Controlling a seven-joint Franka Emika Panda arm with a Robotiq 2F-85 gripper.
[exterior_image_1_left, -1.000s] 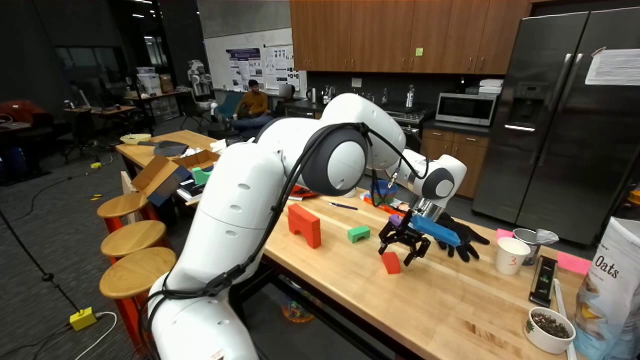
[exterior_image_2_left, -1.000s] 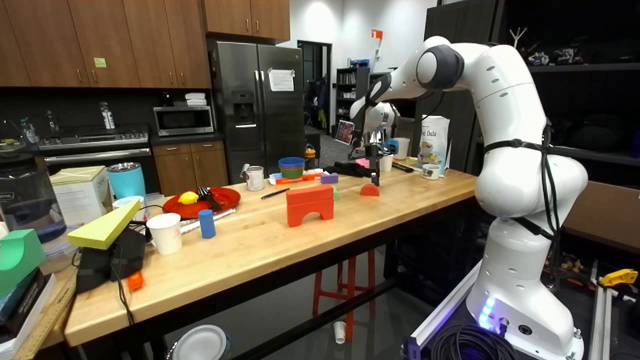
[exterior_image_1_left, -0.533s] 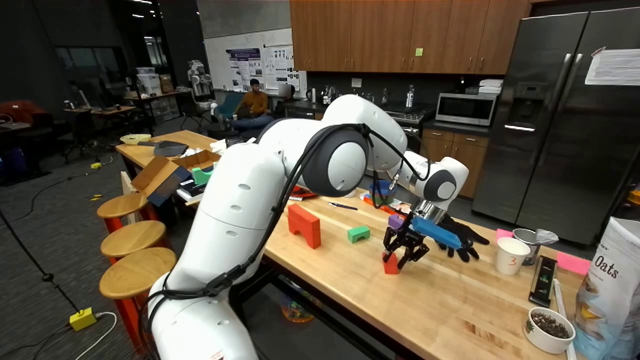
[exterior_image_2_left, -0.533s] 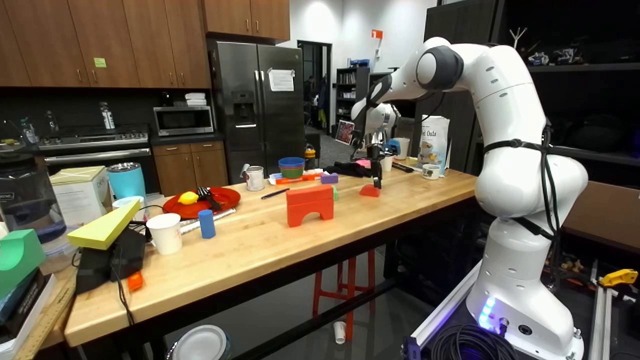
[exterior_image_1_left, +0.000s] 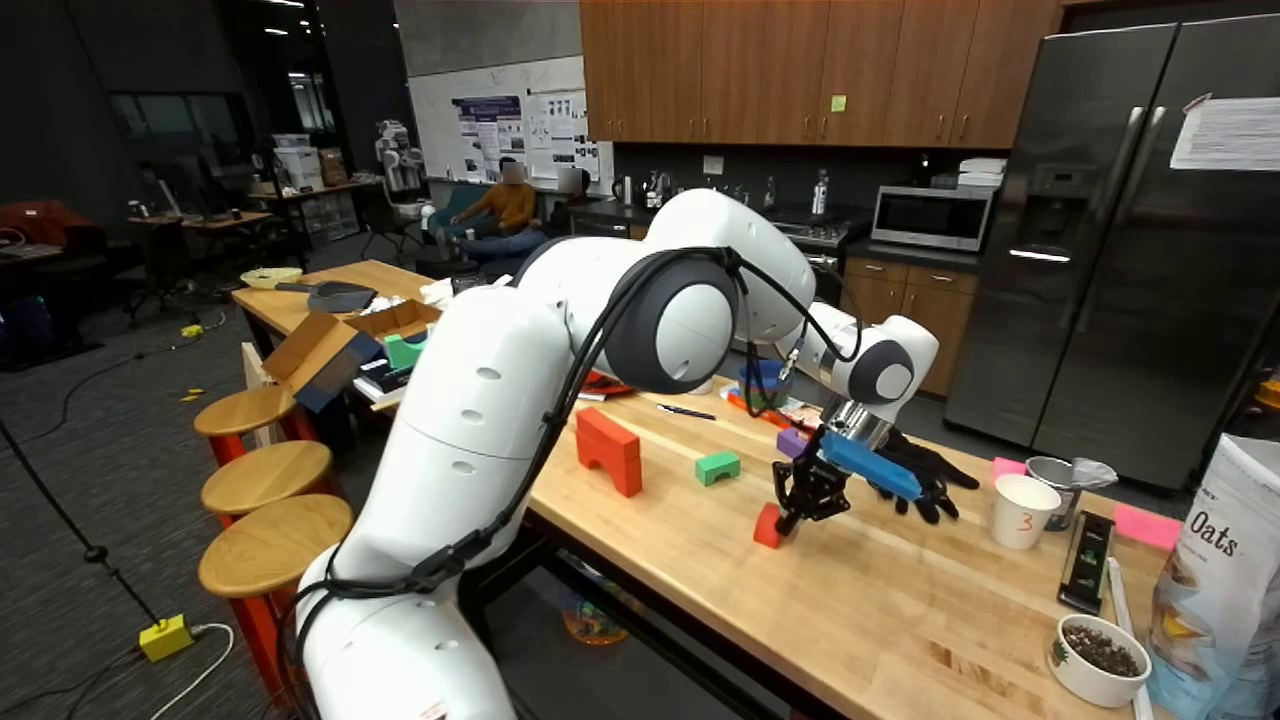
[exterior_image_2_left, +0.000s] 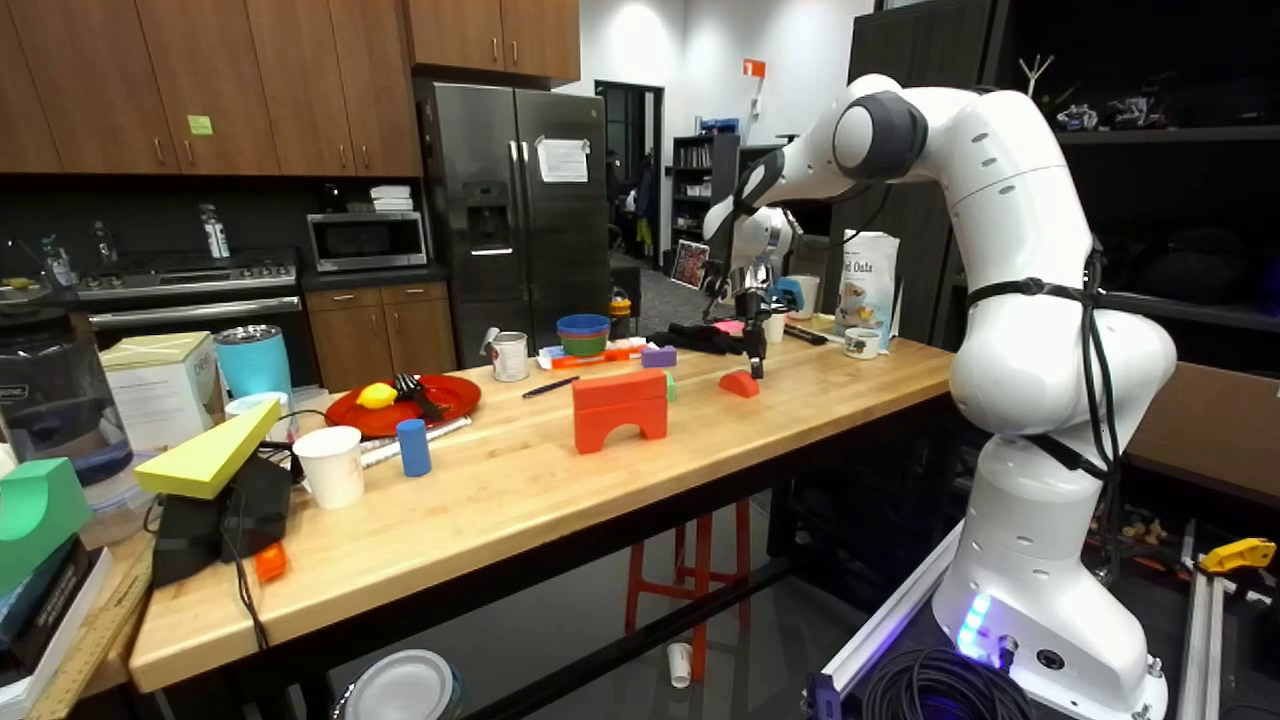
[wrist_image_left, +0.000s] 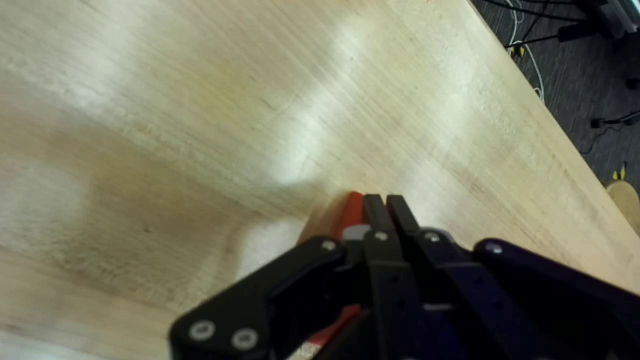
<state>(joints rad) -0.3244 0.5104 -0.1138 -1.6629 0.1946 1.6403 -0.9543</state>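
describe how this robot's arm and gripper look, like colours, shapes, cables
The smooth white, rounded robot arm has dark grey joint bands, small grey ovals and black cables strapped along it. Blue lights glow on its base. A silver metal wrist section leads to a black two-fingered gripper with jointed linkages and round silver screws; a blue elongated piece sits beside it.

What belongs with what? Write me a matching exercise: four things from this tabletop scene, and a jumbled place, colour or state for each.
1. half-round block
2. lemon
3. blue cylinder
4. gripper

A. on the red plate
B. jaws closed, or nearly so
C. standing on end
D. red, right by the gripper

Pairs: 1-D, 2-A, 3-C, 4-B
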